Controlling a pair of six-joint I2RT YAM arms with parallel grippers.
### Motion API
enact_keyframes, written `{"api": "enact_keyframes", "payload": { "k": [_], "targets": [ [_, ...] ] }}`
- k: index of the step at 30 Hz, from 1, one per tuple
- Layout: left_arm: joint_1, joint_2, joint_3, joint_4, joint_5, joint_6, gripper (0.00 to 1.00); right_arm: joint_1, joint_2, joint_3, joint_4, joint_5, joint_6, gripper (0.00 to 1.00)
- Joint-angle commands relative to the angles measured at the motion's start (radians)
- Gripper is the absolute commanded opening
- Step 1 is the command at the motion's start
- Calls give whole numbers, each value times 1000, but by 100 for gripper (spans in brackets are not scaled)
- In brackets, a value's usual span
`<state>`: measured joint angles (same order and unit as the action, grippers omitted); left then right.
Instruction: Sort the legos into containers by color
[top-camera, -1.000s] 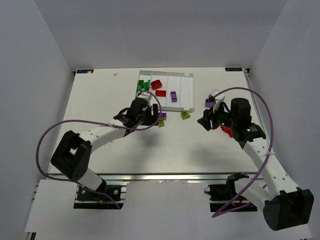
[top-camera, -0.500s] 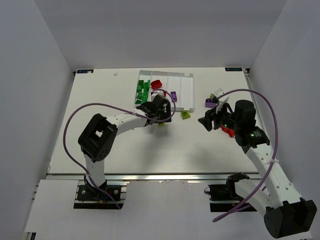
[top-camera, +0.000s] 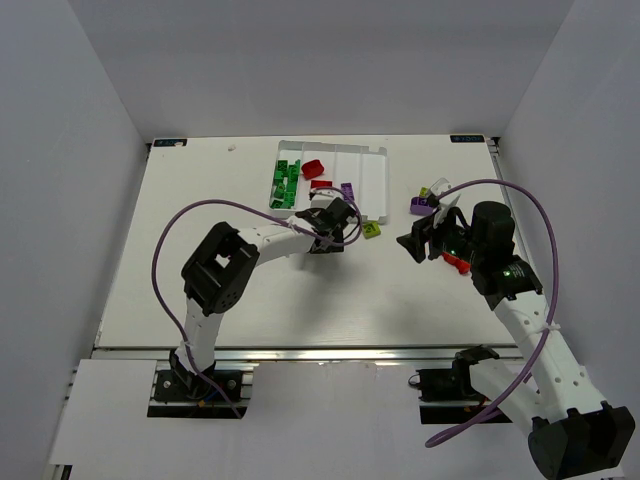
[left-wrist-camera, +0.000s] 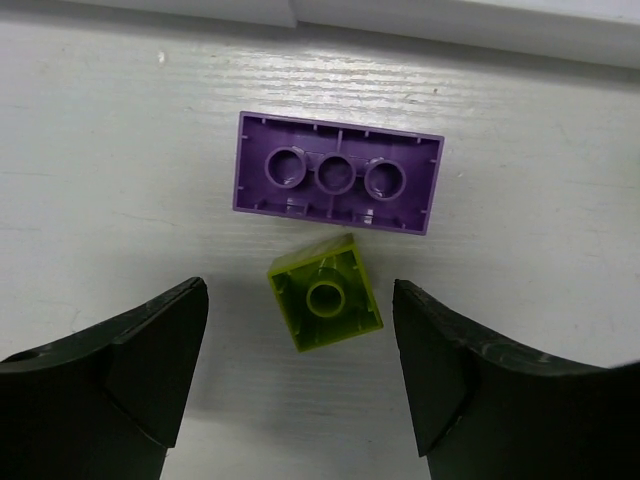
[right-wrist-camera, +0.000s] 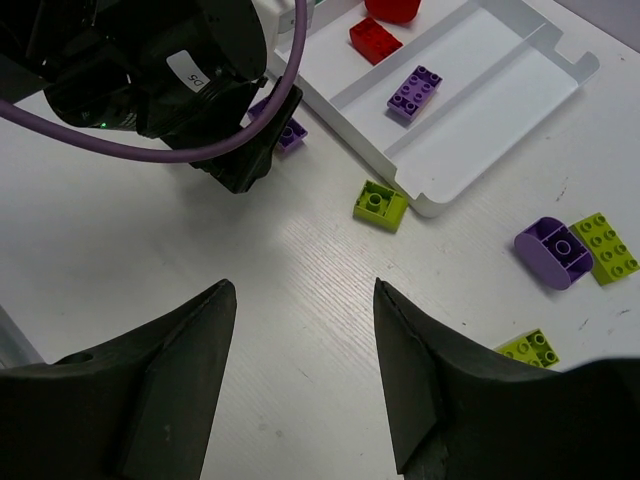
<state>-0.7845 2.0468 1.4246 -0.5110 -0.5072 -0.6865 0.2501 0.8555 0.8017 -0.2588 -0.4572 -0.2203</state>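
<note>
Left pincer (left-wrist-camera: 298, 305) stood open by the tray (top-camera: 372, 180)

Its jaws were spread wide and empty, flanking a small yellow-green brick (left-wrist-camera: 325, 306) that lay upside down on the desk (left-wrist-camera: 120, 150). A purple brick (left-wrist-camera: 337, 187) lay just beyond it. Right pincer (right-wrist-camera: 302, 290), also open and empty, hung over the desk to the right of the tray. Inside the tray, green bricks (top-camera: 285, 180), red pieces (top-camera: 314, 168) and a purple piece (right-wrist-camera: 415, 90) lay in separate compartments.

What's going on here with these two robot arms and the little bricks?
Two arms are sorting Lego bricks by colour into a white tray. The left gripper, open, hangs over a small yellow-green brick lying studs-down beside a larger purple brick, just outside the tray. The right gripper is open and empty above the table. Green bricks, red bricks and one purple piece already lie in the tray.
</note>
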Motion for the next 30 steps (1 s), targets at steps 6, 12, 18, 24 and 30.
{"api": "enact_keyframes", "payload": {
  "k": [6,12,18,24,30],
  "targets": [
    [-1,26,77,-20,-54,-15,75,5,-21,-10,44,-20,2,63],
    [-2,38,76,-3,-48,-8,65,3,-26,-10,46,-23,6,63],
    [-2,26,50,17,-8,-4,41,3,-27,-10,46,-26,6,63],
    [-48,-60,-22,17,47,7,25,3,-35,-9,46,-18,4,63],
    [-104,-187,-55,31,105,79,12,3,-72,-12,61,12,2,27]
  ]
}}
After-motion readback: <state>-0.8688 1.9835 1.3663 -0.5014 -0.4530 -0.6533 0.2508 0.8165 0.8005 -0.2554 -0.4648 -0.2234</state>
